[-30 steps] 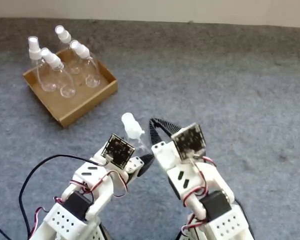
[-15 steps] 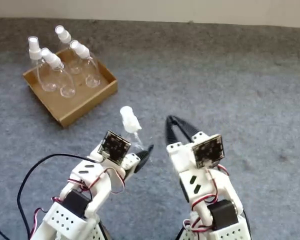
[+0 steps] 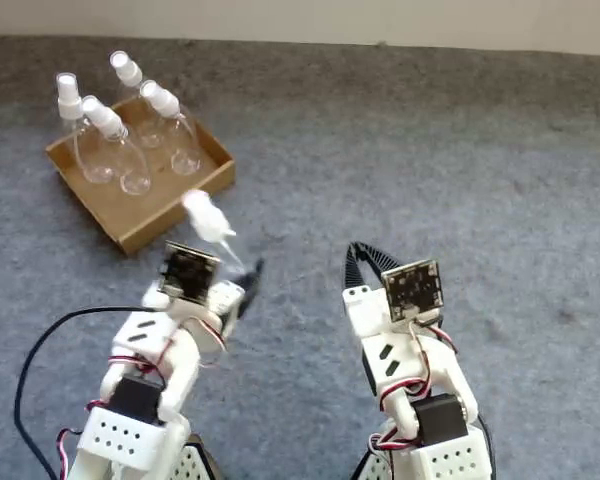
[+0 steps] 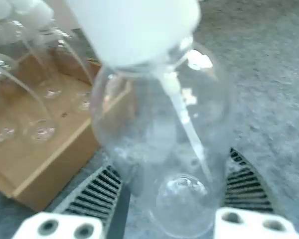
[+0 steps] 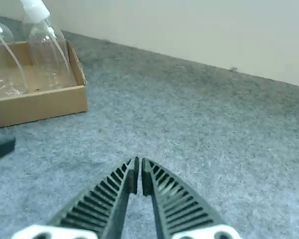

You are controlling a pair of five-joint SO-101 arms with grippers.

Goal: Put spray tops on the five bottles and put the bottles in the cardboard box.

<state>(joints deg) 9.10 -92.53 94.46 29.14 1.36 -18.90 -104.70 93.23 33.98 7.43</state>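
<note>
Cardboard box [image 3: 180,205] sits on the grey carpet [image 3: 450,150] at the far left of the high view. Four clear bottles [image 3: 130,168] stand inside it, each one wearing a white spray top [image 3: 100,113]. That makes four bottles in the box and four tops fitted there.

One more, the fifth bottle [image 4: 164,149], is clamped between the two ribbed fingers [image 4: 102,191] of the left gripper [image 3: 238,283], which grips it around the lower body. It also has a white top on, so five tops are counted in all. This bottle is tilted, its top leaning toward the box, and it is off the carpet just beside the box's near edge, not inside it.

Two arms stand side by side at the near edge. The right gripper [image 5: 138,177] is over bare carpet, well apart from the box, with its jaws drawn almost together, only a thin slit between them, and nothing held. One pale wall [image 3: 380,20] runs behind the carpet.
</note>
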